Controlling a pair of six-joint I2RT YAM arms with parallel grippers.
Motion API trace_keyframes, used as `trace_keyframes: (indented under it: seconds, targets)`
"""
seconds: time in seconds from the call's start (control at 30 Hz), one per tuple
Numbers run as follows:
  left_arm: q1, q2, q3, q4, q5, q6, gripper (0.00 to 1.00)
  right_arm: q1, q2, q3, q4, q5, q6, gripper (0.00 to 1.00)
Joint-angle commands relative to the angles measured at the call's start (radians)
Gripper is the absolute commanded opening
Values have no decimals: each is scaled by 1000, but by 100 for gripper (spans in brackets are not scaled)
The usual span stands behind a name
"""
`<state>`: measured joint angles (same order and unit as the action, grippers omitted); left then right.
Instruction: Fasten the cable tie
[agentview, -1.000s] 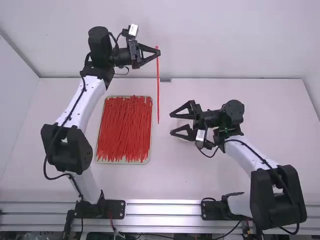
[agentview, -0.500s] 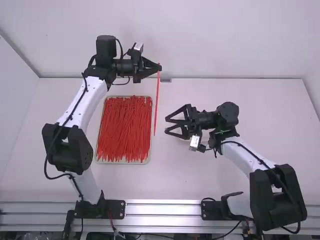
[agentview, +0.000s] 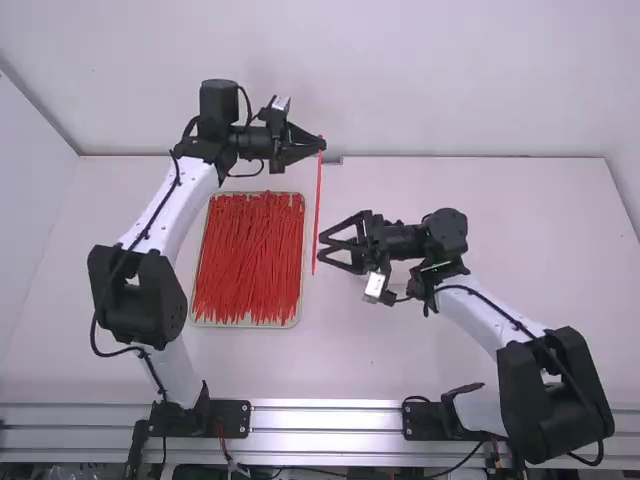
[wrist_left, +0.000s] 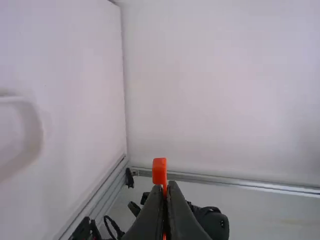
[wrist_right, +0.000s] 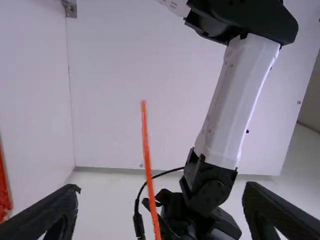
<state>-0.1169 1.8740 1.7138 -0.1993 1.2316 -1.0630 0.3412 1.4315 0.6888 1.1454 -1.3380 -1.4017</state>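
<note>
A long, thin red plastic cable tie (agentview: 317, 210) is held by its upper end in the left claw (agentview: 318, 149), which is clamped tight on it, and is hung nearly upright above the white worktop (agentview: 520, 200), just beside the flat beige tray (agentview: 302, 300). In the left wrist view the tie's square head (wrist_left: 159, 171) is seen standing just past the pressed-together fingertips (wrist_left: 176, 197). The right claw (agentview: 322, 253) is spread wide with nothing in it, and its fingertips are placed at the tie's lower end. In the right wrist view the tie (wrist_right: 148, 170) is seen between the two parted fingers (wrist_right: 47, 212); whether it is touched cannot be told. A dense pile of loose red cable ties (agentview: 248, 258) is carried on the tray.

Compared with one second ago, the left claw has been brought lower and nearer, so the tie's free end is now farther down. The right claw has been moved across towards the tray, up to the hanging tie, with its spread kept.
</note>
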Motion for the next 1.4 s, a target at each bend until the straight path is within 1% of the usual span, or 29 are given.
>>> trace_keyframes:
  seconds: [0.0,0.13,0.27,0.4,0.5,0.53,0.6,0.67,0.77,0.9,0.97,1.17,1.37]
  targets:
    - [-8,-5,-7,2,4,5,2,0,0,2,8,8,-2,86]
    - [-25,-5,-7,2,-23,5,2,0,0,2,6,26,-2,84]
    - [-43,-5,-7,51,-28,-12,2,0,0,2,12,31,-2,83]
    - [-53,-5,-7,99,-29,-32,2,-2,0,2,40,31,22,78]
    - [-53,-5,-7,102,-41,-42,2,-15,0,2,58,29,35,71]
    - [-53,-5,-7,103,-46,-45,2,-19,0,2,67,29,57,64]
    - [-53,-5,-7,103,-48,-47,2,-23,0,2,82,26,82,55]
    - [-53,-5,-7,107,-50,-48,2,-23,0,1,82,27,87,49]
    - [-53,-5,-7,100,-74,-48,2,-23,0,2,83,27,89,48]
    - [-53,-5,-7,107,-81,-52,2,-23,0,1,82,31,89,41]
    - [-53,-5,-7,106,-82,-56,2,-23,0,2,82,31,89,34]
    - [-55,-5,-7,106,-80,-48,2,-22,0,2,81,58,89,28]
    - [-50,-5,-8,107,-69,-47,2,-23,0,2,82,65,89,28]
